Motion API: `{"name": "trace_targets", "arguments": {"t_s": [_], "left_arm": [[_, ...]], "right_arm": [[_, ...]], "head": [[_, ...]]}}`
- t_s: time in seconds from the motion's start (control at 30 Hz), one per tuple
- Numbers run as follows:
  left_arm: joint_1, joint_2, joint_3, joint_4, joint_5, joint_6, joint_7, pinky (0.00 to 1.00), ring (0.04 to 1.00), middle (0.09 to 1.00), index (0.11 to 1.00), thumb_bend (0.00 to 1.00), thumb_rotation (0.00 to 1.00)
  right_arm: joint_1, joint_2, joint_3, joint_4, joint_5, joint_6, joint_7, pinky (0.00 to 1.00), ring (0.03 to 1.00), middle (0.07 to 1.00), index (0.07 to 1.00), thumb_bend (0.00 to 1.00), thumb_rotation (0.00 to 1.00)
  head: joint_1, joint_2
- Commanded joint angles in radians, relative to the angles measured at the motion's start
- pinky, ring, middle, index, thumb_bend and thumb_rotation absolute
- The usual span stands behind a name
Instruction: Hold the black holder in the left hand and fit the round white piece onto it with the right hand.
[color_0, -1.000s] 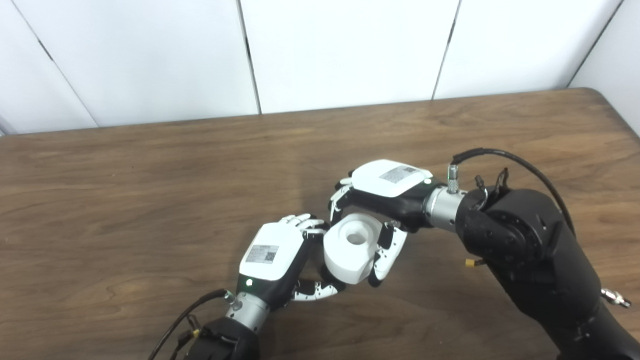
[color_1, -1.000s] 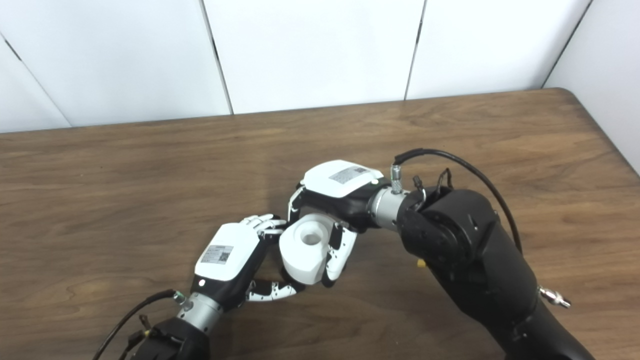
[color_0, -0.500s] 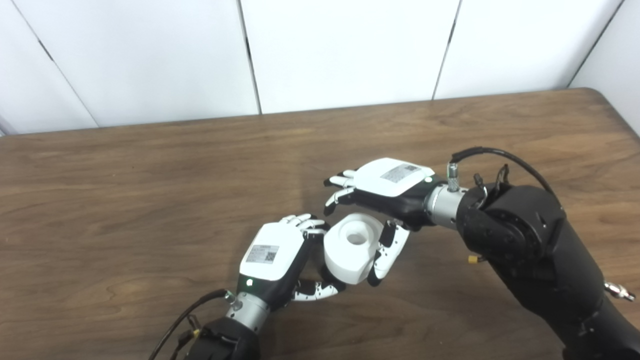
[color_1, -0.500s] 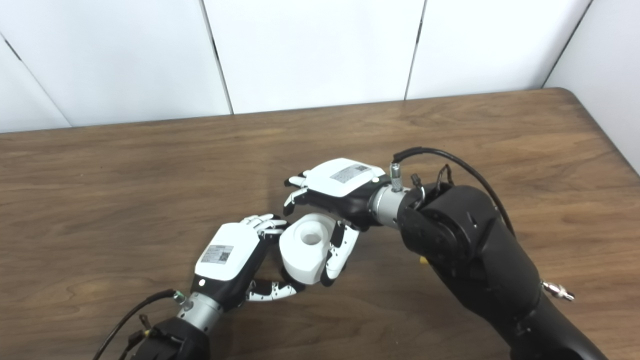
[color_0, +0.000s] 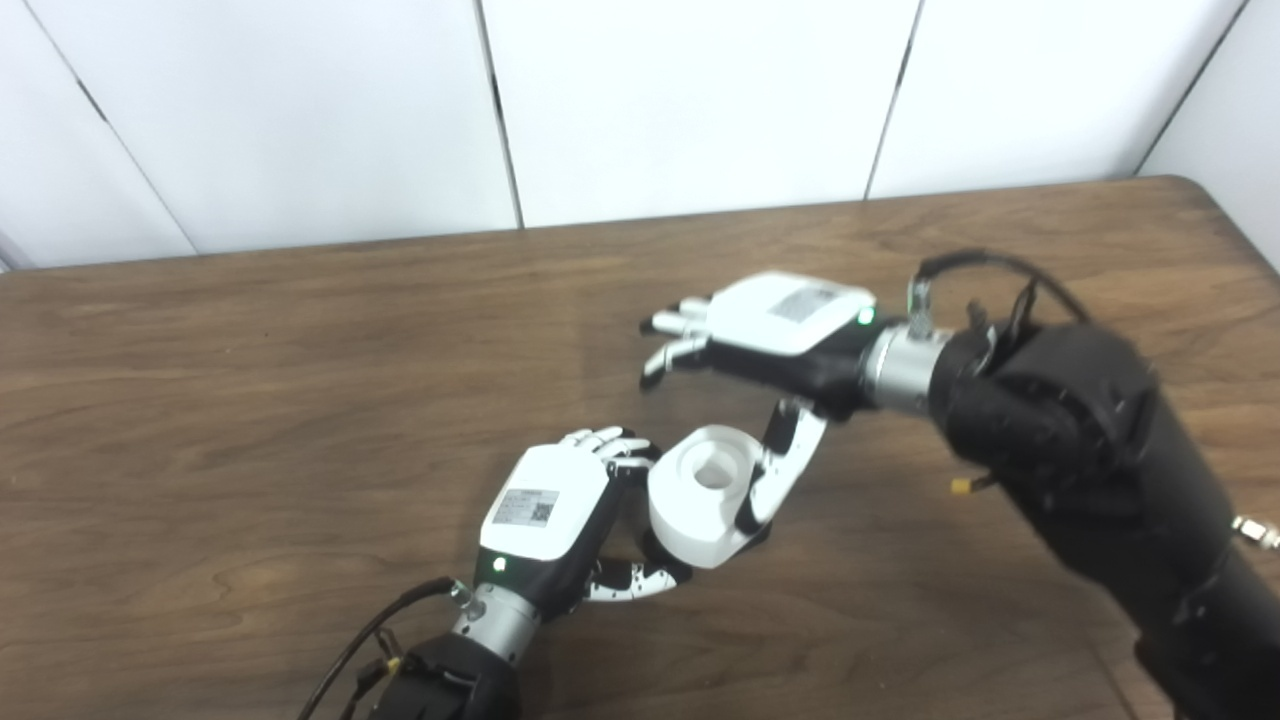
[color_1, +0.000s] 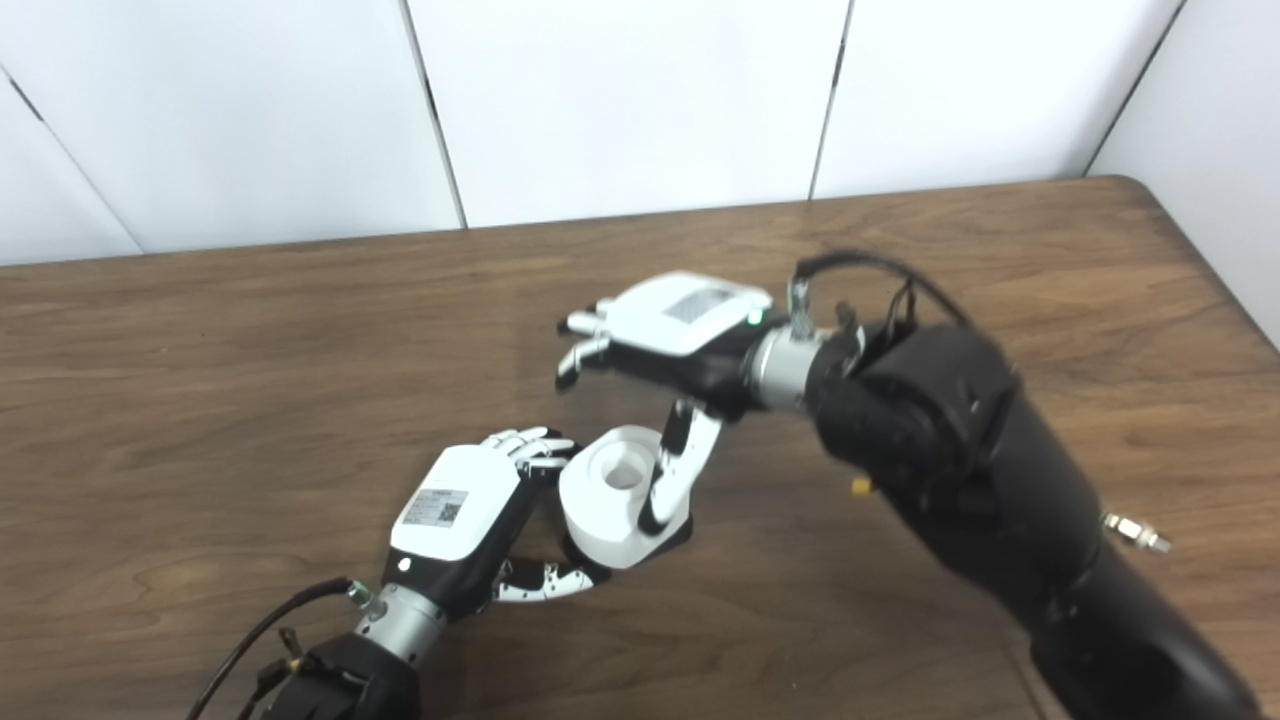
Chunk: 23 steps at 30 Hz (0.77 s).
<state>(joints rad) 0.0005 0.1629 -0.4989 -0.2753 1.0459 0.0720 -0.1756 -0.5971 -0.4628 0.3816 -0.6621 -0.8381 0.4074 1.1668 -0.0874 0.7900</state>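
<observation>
The left robot hand (color_0: 545, 505) grasps the black holder under the round white piece (color_0: 703, 493), fingers and thumb wrapped around its left side, near the front edge of the tabletop (color_0: 250, 400). The black holder is hidden; only a dark edge shows beneath the piece. The right robot hand (color_0: 770, 335) hovers above it, released, fingers (color_0: 668, 322) spread; its thumb (color_0: 775, 470) hangs beside the piece's right side.

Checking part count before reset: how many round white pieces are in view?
1. The round white piece sits near the table's middle, beside the left hand, below the open right hand. The arms and hands could hide another.
</observation>
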Motion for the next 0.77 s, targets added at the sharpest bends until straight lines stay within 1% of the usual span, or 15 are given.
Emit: {"name": "trace_targets", "arguments": {"t_s": [0.0,0.13,0.23,0.37,0.43,0.47,0.53,0.6,0.63,0.7,0.73], "left_arm": [[-0.004,0.005,-0.01,0.029,0.026,0.01,-0.036,0.86,0.866,0.794,0.487,0.52,0.05],[-0.005,0.007,-0.009,0.027,0.026,0.013,-0.042,0.87,0.868,0.795,0.487,0.52,0.05],[-0.005,0.007,-0.008,0.03,0.031,0.018,-0.043,0.87,0.868,0.796,0.487,0.52,0.05],[-0.004,0.004,-0.008,0.032,0.052,0.027,-0.038,0.86,0.864,0.791,0.491,0.52,0.05],[-0.004,0.004,-0.011,0.031,0.082,0.038,-0.04,0.85,0.854,0.787,0.495,0.52,0.06],[-0.005,0.005,-0.015,0.031,0.105,0.043,-0.045,0.84,0.851,0.787,0.578,0.67,0.13],[-0.006,0.005,-0.02,0.03,0.15,0.054,-0.055,0.85,0.845,0.788,0.703,0.82,0.3],[-0.005,0.001,-0.023,0.025,0.186,0.075,-0.084,0.86,0.847,0.799,0.774,0.88,0.41],[-0.005,-0.002,-0.023,0.02,0.201,0.089,-0.107,0.88,0.861,0.82,0.826,0.92,0.46],[-0.005,-0.004,-0.024,0.009,0.234,0.114,-0.173,0.91,0.886,0.854,0.89,0.97,0.52],[-0.005,-0.002,-0.025,0.005,0.249,0.12,-0.206,0.93,0.907,0.887,0.937,0.99,0.55]], "right_arm": [[-0.065,-0.014,-0.026,-0.039,0.016,0.056,0.097,1.0,1.0,0.997,0.845,1.0,0.4],[-0.097,-0.024,-0.047,-0.034,0.036,0.06,0.095,1.0,1.0,0.99,0.839,1.0,0.41],[-0.116,-0.032,-0.069,-0.032,0.051,0.061,0.101,1.0,1.0,0.996,0.854,1.0,0.42],[-0.128,-0.029,-0.08,-0.024,0.036,0.061,0.101,1.0,1.0,0.997,0.873,1.0,0.43],[-0.135,-0.025,-0.081,-0.015,0.027,0.062,0.101,1.0,1.0,0.998,0.873,1.0,0.44],[-0.137,-0.023,-0.081,-0.012,0.024,0.062,0.101,1.0,1.0,0.999,0.871,1.0,0.44],[-0.137,-0.015,-0.087,-0.008,0.009,0.062,0.102,1.0,1.0,0.996,0.872,1.0,0.45],[-0.13,-0.008,-0.1,-0.013,-0.004,0.062,0.102,1.0,1.0,0.991,0.872,1.0,0.44],[-0.127,-0.007,-0.103,-0.015,-0.008,0.062,0.102,1.0,1.0,0.99,0.873,1.0,0.45],[-0.125,-0.013,-0.101,-0.017,-0.016,0.062,0.102,1.0,1.0,0.988,0.874,1.0,0.47],[-0.124,-0.015,-0.102,-0.019,-0.019,0.062,0.102,1.0,1.0,0.987,0.872,1.0,0.49]], "head": [[0.0,0.0],[-0.001,0.001],[0.0,0.0],[0.004,-0.001],[0.002,0.0],[0.002,0.0],[0.003,-0.001],[0.008,0.0],[0.009,0.0],[0.01,0.002],[0.011,0.002]]}}
